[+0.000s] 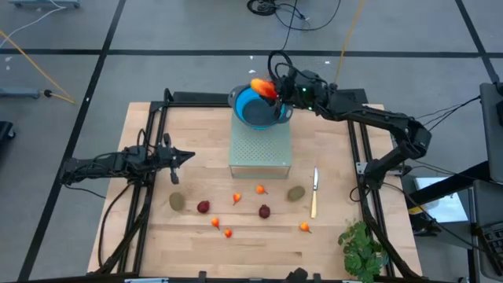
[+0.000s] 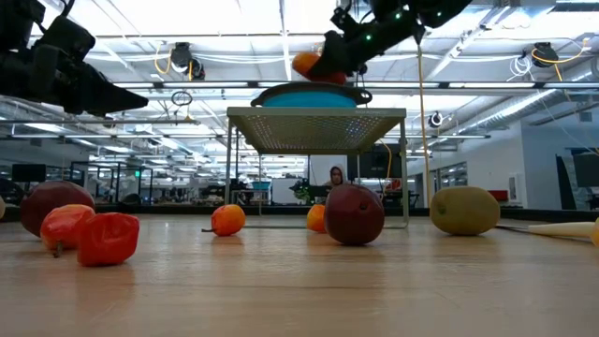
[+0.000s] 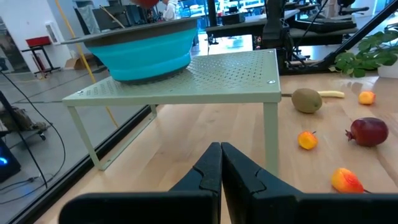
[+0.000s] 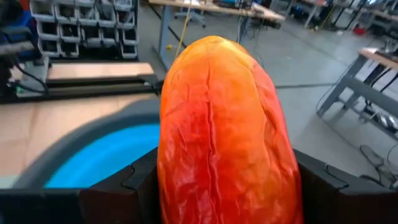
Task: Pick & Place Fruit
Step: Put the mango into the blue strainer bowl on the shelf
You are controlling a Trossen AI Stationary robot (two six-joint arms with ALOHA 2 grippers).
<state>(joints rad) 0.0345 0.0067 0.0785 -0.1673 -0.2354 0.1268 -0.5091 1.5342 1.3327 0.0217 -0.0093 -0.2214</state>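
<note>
Mango [image 1: 262, 87] is clamped in the right end effector [image 1: 271, 88], jaws wide around it, hanging just over the blue bowl [image 1: 253, 108] on the perforated rack [image 1: 260, 149], presumably for a drop. Left end effector [image 1: 182, 156] idles closed, empty, above the counter [image 1: 157, 244].

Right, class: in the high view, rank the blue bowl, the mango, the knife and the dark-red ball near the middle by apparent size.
1. Blue bowl, clearly the largest.
2. Mango and knife: the knife is longer, the mango wider, and the mango is raised nearer the camera, so unranked.
3. Dark-red ball, the smallest.
</note>
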